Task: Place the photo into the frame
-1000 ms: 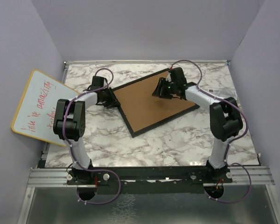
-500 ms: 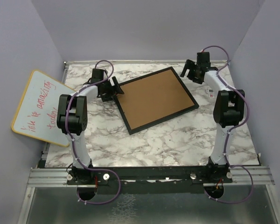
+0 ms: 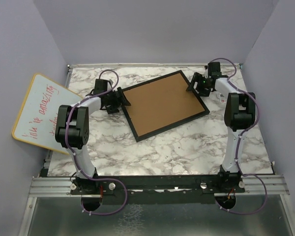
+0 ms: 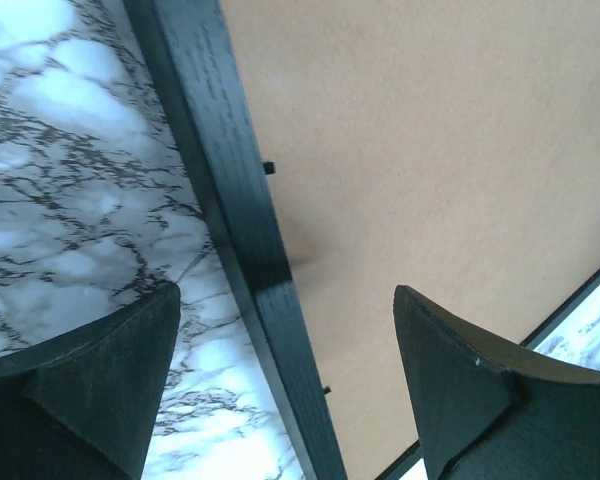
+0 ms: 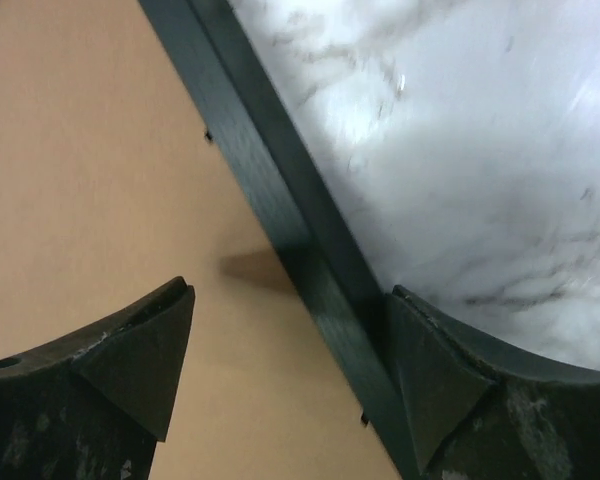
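1. The frame (image 4: 232, 200) lay face down on the marble table (image 3: 187, 147), brown backing board (image 3: 162, 105) up.
2. Left gripper (image 4: 285, 300) — jaws wide, holding nothing — straddled its left rail.
3. Right gripper (image 5: 290, 290) gaped likewise over the far-right rail.

Black frame (image 3: 129, 118), brown backing (image 3: 162, 103), marbled table (image 3: 162, 153)

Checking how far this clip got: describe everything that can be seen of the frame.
The frame is a thin black rectangle with a wood-grain rim, lying flat, back up and turned diagonally on the marble table. A brown backing board fills it, with small black tabs at the inner edge. The left gripper and right gripper straddle opposite rims, jaws open; whether they touch it cannot be told.
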